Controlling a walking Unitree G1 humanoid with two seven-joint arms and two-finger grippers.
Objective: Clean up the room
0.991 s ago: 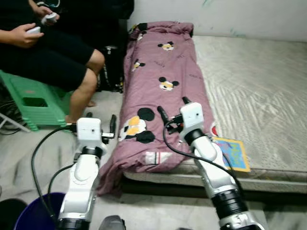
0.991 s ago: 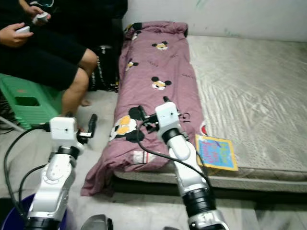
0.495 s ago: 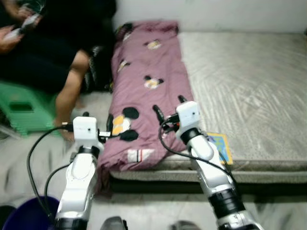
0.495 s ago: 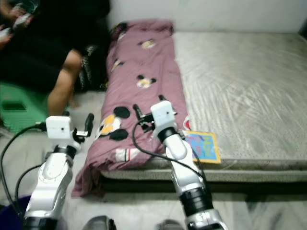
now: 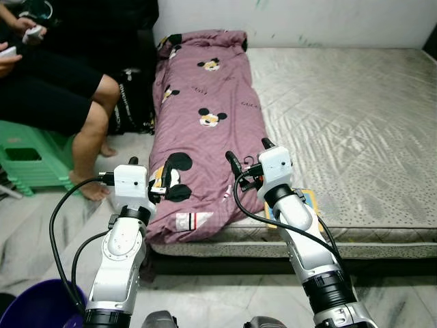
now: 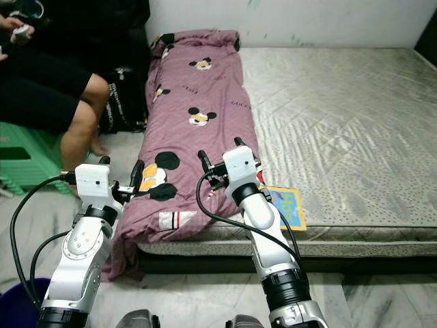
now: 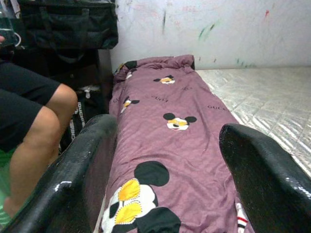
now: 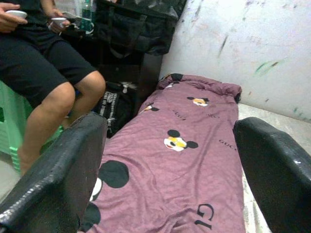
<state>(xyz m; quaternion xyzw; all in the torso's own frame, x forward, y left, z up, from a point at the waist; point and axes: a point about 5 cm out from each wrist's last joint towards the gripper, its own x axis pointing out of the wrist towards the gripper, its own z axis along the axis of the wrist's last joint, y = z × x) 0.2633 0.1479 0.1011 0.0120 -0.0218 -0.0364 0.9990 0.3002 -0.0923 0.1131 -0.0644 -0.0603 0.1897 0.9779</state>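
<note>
A mauve quilt [image 5: 198, 130] printed with cartoon mice lies stretched along the left side of a bare grey mattress [image 5: 355, 116], its near end drooping over the mattress's front edge. A colourful book [image 6: 288, 207] rests at that front edge, just right of the quilt. My left gripper [image 5: 149, 171] hovers open above the quilt's near left corner. My right gripper [image 5: 249, 152] hangs open over the quilt's near right side, close to the book. Both wrist views look along the quilt [image 7: 170, 145] between wide-spread fingers [image 8: 58, 170] with nothing held.
A person [image 5: 54, 82] sits on a green stool [image 5: 27, 157] at the left, holding small controllers, legs close to the quilt. A black bag [image 5: 130, 109] stands between them and the mattress. A purple bucket [image 5: 34, 307] is by my left side.
The camera has swung, so the quilt and mattress sit further left and more mattress shows. Both arms keep the same raised pose with open fingers.
</note>
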